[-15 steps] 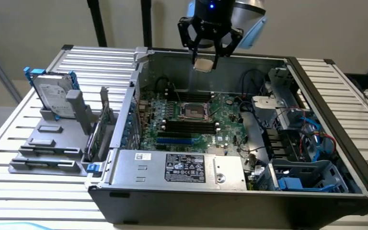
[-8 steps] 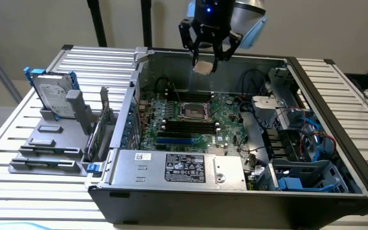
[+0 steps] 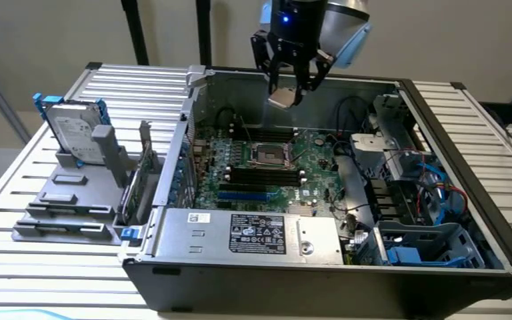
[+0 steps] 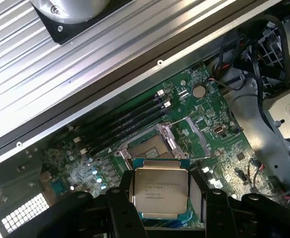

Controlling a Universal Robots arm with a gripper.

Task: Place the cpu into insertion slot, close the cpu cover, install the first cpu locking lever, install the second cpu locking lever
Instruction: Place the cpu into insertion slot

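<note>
cpu (image 4: 161, 191) gripped aloft; memory slots (image 4: 120, 124) beside insertion slot (image 4: 152, 147).

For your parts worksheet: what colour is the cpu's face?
The cpu has a pale silvery-beige face with a green rim. It shows best in the wrist view.

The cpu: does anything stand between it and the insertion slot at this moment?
Nothing visible does. The gripper holds the cpu above the open case, and the insertion slot lies uncovered on the board below.
</note>
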